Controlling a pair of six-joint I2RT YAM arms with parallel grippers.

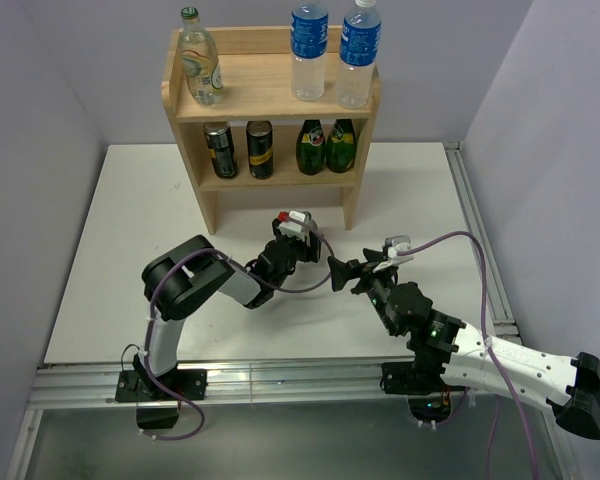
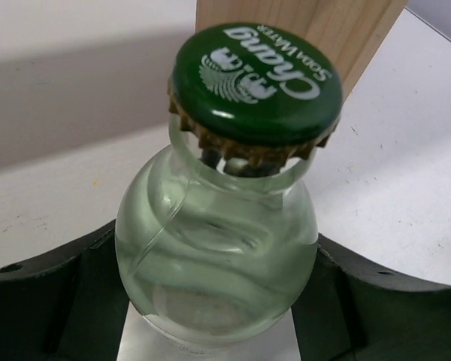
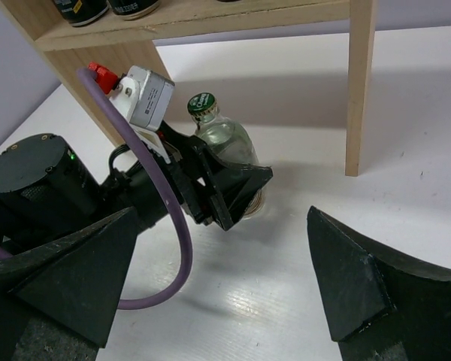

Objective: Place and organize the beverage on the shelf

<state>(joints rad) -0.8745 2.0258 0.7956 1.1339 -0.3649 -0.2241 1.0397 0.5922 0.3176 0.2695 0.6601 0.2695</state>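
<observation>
Left gripper [image 3: 237, 186] clamps green-capped bottle [image 3: 224, 139], 6 o'clock of shelf [image 1: 352, 200]. Right gripper [image 1: 352, 270] at its 3 o'clock, jaws apart.

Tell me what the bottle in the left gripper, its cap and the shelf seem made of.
The bottle looks like clear glass: glossy, thick-walled, sharp reflections. Its cap seems crimped metal, painted glossy green with white print. The shelf is probably pale unpainted wood, matte, with visible grain.

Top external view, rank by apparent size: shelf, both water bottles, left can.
1. shelf
2. left water bottle and right water bottle: they look alike, so no ranking between them
3. left can
</observation>
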